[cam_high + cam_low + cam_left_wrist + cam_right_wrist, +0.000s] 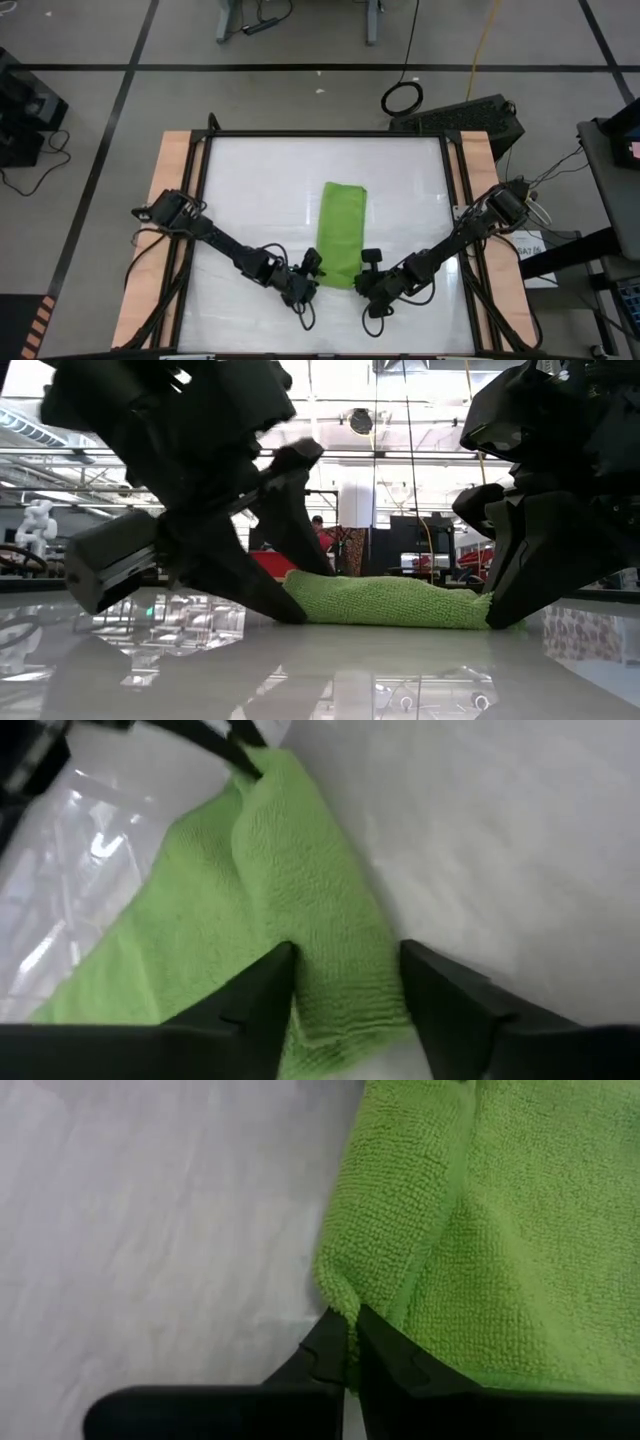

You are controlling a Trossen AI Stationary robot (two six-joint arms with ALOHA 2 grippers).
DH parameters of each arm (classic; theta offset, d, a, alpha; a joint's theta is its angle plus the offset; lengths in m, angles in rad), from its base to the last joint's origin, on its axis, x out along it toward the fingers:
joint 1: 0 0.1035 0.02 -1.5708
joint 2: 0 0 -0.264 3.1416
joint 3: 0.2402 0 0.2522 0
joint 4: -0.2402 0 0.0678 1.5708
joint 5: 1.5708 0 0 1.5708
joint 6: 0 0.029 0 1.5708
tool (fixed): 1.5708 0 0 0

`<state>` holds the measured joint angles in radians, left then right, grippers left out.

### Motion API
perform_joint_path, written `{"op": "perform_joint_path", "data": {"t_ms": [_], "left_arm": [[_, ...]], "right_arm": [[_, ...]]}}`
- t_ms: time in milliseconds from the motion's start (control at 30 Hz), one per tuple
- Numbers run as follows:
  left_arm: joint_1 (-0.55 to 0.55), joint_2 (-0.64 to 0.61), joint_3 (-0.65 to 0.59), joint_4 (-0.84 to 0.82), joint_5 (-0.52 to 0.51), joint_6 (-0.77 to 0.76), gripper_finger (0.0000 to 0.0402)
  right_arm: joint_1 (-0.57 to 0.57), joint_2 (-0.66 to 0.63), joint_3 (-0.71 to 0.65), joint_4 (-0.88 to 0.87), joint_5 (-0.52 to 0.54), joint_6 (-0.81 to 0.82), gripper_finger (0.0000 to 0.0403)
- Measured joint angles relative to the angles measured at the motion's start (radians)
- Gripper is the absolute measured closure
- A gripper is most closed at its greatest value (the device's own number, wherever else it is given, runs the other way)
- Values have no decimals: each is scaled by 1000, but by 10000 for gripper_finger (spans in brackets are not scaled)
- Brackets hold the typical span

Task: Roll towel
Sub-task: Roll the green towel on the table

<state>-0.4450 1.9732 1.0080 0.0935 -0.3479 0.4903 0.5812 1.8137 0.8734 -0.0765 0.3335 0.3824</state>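
The lime-green towel (341, 228) lies on the white table, its length running from the far side to the near side. Its near end (385, 603) is bunched into a low hump across the table. My left gripper (312, 274) is at the towel's near left corner, and its fingers stand apart with a thick fold of towel between them (345, 985). My right gripper (363, 274) is at the near right corner, its fingers almost together on the towel's edge (350, 1342). My left gripper is closing on a raised fold of several layers at the towel's near left corner (340, 955) between its two fingers. The fingers come slanting down from the near left. The rest of the towel lies on the table. My right gripper pinches the hemmed edge at the towel's near right corner (345, 1295) between its two fingertips (385, 1352). The fingers come slanting down from the near right. The edge puckers up at the fingertips, and the cloth beyond lies flat.
The glossy white tabletop (260, 190) lies open to the left, right and far side of the towel. A black frame (325, 133) and wooden side strips (170, 190) border it. A cable loop (402, 97) lies on the floor beyond the far edge.
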Motion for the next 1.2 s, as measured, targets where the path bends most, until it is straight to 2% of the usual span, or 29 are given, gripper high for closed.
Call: {"op": "perform_joint_path", "data": {"t_ms": [300, 467, 700, 800, 967, 1200], "left_arm": [[12, 3, -2, -24, 48, 37, 387], [61, 2, -4, -8, 180, -131, 391], [194, -7, -5, 30, 540, -458, 391], [237, -5, -6, 43, 643, -576, 391], [278, -5, -6, 49, 707, -700, 391], [309, -5, -6, 52, 755, -827, 391]], "right_arm": [[0, 0, 0, -1, 0, 7, 397], [0, -6, 0, -5, -3, 8, 397], [0, -49, -1, -41, -27, 32, 397], [-11, -73, -1, -49, -79, 75, 397], [-42, -116, -1, -89, -153, 189, 397], [-91, -133, -1, -112, -254, 240, 397]]}}
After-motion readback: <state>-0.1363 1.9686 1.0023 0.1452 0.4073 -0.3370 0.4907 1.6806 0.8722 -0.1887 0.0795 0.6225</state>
